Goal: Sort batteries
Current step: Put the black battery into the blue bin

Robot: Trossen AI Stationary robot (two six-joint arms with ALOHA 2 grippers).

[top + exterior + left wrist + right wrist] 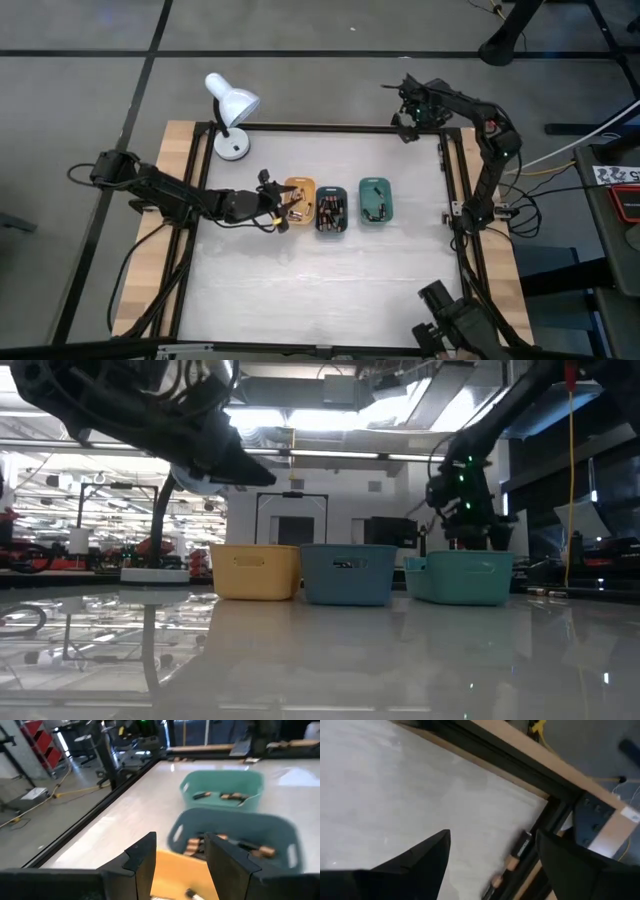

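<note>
Batteries: we see them sorted into three trays set in a row mid-counter; two stray batteries lie on the counter [300,290] against the dark frame rail [485,755], directly ahead of the right gripper [492,865].
Trays: orange tray [298,188] sits just beneath the left gripper [278,208]; dark teal tray [332,227] lies just beyond it, green tray [376,218] beyond that, both holding batteries [227,796].
Left gripper: fingers spread, nothing between them, hovering over the near edge of the orange tray.
Right gripper: at the far corner of the counter, well apart from the trays; fingers spread to either side of the stray batteries, empty as far as we can see.
Lamp: a white desk lamp [231,115] stands off to the side of the left arm, not in the working path.
Risk, right side: we judge the stray batteries awkward, since they lie tight to the rail; a finger coming down could strike the rail or roll a battery along it.
Risk, left side: we judge that a low descent could catch the orange tray's rim and shove it into its neighbour, spilling or mixing sorted batteries.
</note>
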